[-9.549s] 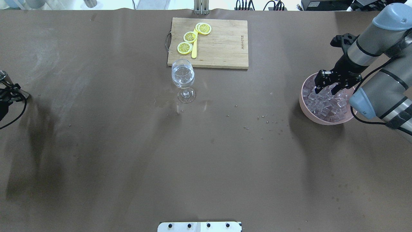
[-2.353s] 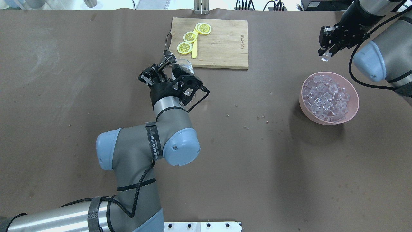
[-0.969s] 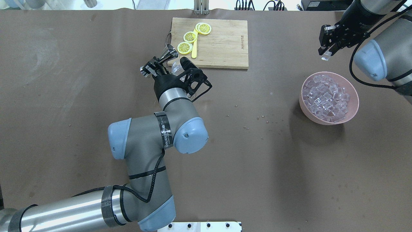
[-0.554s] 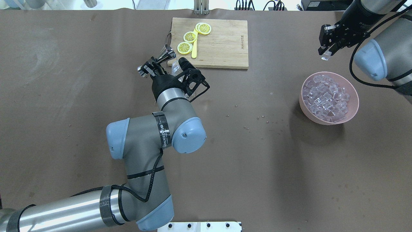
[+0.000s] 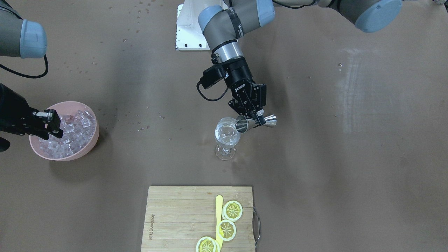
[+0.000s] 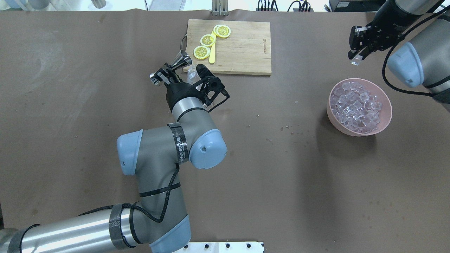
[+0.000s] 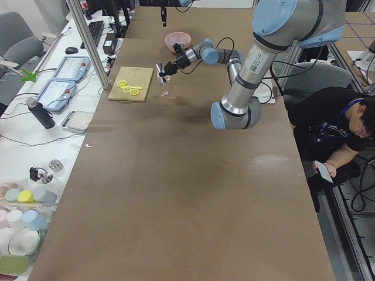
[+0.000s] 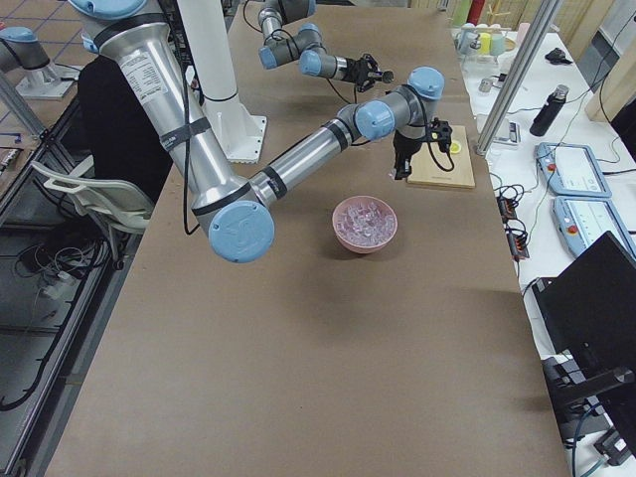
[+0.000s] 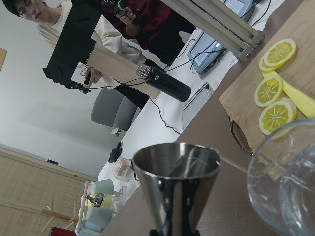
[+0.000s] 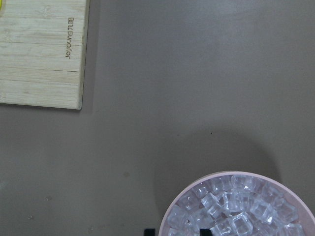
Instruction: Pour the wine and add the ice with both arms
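A steel jigger (image 5: 251,123) lies tilted on its side in my left gripper (image 5: 258,118), which is shut on its waist. Its mouth points at the rim of the wine glass (image 5: 227,135), which holds clear liquid. In the overhead view the jigger (image 6: 178,62) sticks out of the left gripper (image 6: 166,72), and the glass (image 6: 192,72) is mostly hidden behind the wrist. The left wrist view shows the jigger (image 9: 176,179) beside the glass rim (image 9: 288,179). My right gripper (image 6: 355,58) hangs above and behind the pink bowl (image 6: 331,109), shut on one ice cube (image 6: 355,63). The ice (image 6: 357,107) fills the bowl.
A wooden cutting board (image 6: 242,45) with lemon slices (image 6: 207,40) and a yellow stick lies just behind the glass. Small droplets (image 6: 286,129) dot the brown table between glass and bowl. The white base block (image 5: 190,31) sits at the robot's edge. People stand beyond the table.
The left arm came in from the left edge with the jigger and tipped it at the glass. The right gripper rose from the bowl holding a cube.
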